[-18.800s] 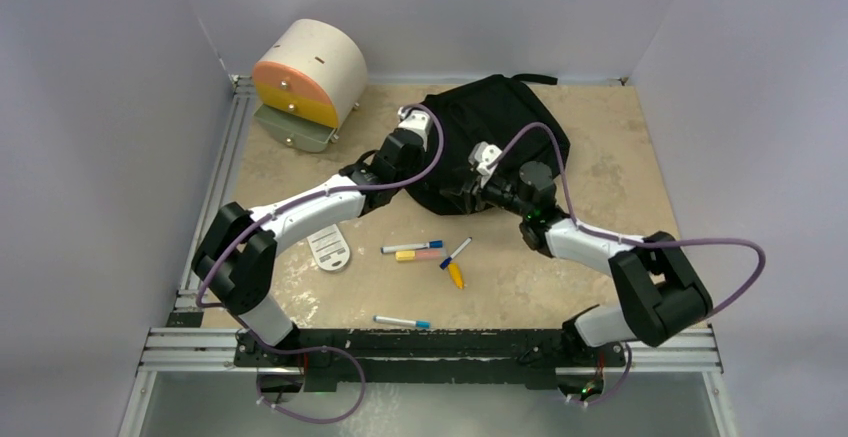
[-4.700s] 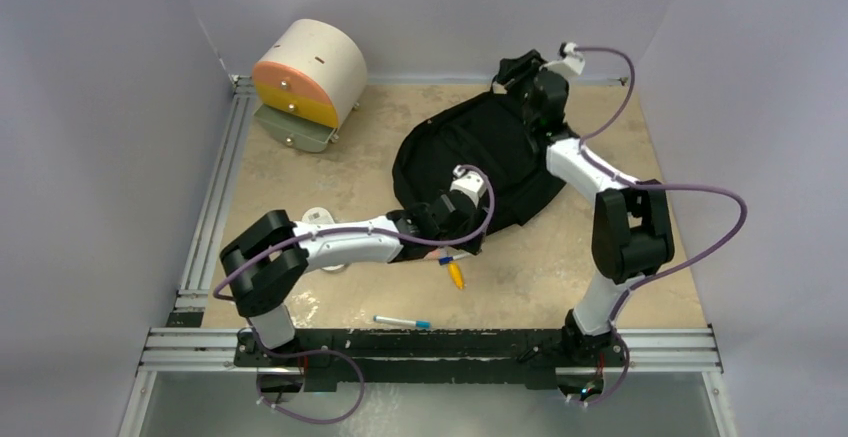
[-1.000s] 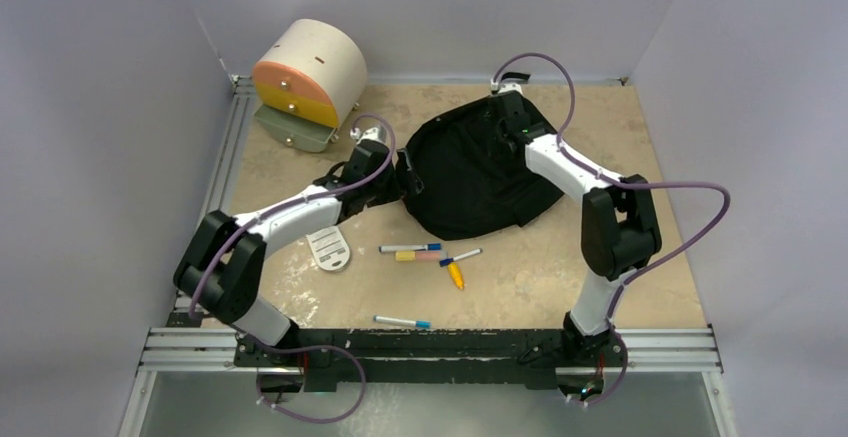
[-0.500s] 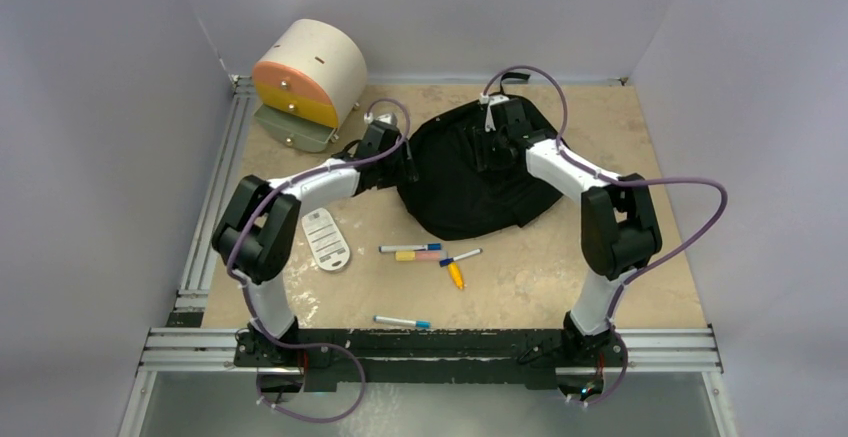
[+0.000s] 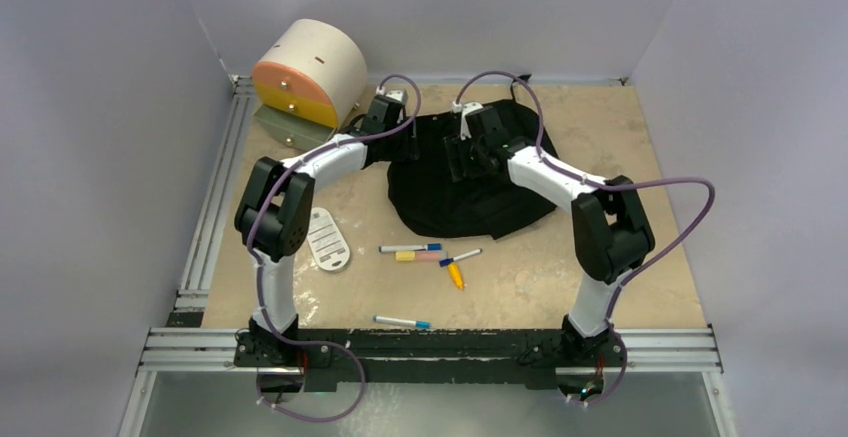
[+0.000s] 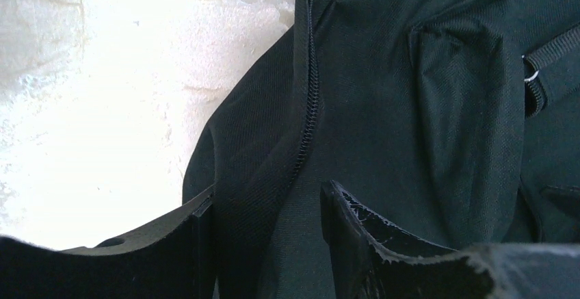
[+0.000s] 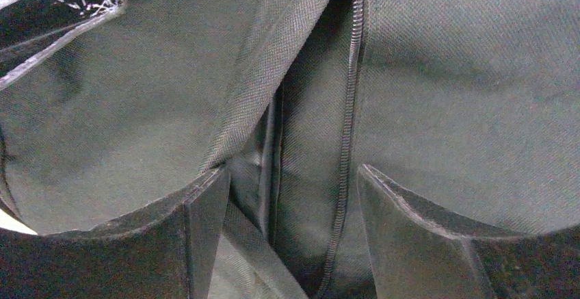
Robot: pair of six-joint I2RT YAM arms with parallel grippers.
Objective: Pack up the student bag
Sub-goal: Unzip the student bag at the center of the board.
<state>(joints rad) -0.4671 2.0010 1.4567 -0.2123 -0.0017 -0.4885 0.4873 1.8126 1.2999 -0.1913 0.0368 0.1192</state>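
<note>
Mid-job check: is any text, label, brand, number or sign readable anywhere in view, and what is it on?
No text can be read in any view.
White oval card: dark printed lines, too small to read.
Markers: any print is too small to read.
Student bag: no label or brand shows, even in the wrist close-ups.
Drawer box: no lettering visible.

Drawer box [image 5: 312, 75] stands left of student bag [image 5: 470, 192], pens [image 5: 428, 253] nearside.

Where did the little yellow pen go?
In the top view, the yellow pen lies in the middle of the table, a bit nearer the arm bases than the black backpack, right next to a blue-tipped marker.
</note>
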